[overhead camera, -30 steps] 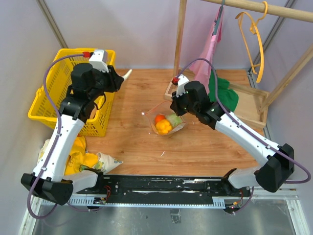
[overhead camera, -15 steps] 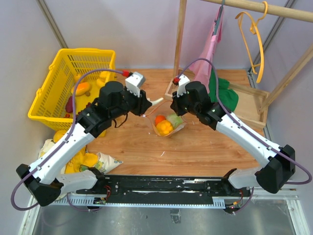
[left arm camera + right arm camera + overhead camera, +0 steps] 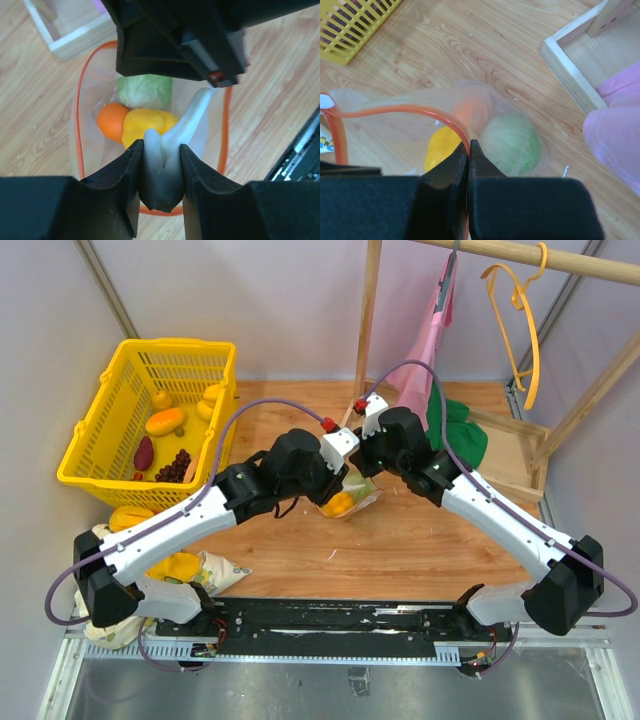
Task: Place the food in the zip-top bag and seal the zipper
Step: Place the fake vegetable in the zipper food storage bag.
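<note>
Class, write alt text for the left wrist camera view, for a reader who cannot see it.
The left gripper holds a white toy vegetable over the open zip-top bag, rimmed by its orange-red zipper. Inside lie a green cabbage, an orange fruit and a yellow pepper.

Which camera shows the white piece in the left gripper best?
Left wrist: the white piece is clamped in the left gripper, over the zip-top bag. Top external hides it; right wrist shows its tip at most.
</note>
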Action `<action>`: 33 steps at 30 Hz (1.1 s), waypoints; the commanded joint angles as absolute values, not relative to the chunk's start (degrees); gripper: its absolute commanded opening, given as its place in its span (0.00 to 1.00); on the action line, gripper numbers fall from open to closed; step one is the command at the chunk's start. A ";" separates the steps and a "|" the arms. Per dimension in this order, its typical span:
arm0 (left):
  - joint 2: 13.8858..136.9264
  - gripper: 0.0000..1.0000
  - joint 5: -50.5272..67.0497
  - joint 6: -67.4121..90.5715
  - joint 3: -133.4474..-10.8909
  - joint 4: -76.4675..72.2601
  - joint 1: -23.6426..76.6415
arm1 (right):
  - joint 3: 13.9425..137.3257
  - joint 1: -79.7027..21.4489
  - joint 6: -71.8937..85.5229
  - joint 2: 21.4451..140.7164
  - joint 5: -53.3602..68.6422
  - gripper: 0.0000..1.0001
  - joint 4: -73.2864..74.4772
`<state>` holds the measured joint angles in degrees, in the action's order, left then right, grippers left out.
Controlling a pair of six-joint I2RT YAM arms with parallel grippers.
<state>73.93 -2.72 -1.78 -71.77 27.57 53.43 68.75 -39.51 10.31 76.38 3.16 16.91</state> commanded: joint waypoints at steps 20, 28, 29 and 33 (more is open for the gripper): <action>79.61 0.57 -28.77 4.68 -70.09 28.23 56.40 | 67.96 -38.72 10.55 74.53 3.15 0.01 15.45; 80.07 0.66 -36.09 7.19 -69.62 28.53 56.67 | 67.85 -38.75 11.18 74.74 4.77 0.01 14.88; 80.07 0.66 -36.90 7.94 -69.27 28.33 56.68 | 67.86 -38.73 11.24 74.75 4.81 0.01 14.91; 80.07 0.67 -39.40 10.69 -68.16 27.25 56.67 | 67.84 -38.74 11.50 74.68 5.26 0.01 14.78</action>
<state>79.79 -34.26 7.03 -69.47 29.19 56.10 68.49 -39.51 10.57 75.64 4.34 16.51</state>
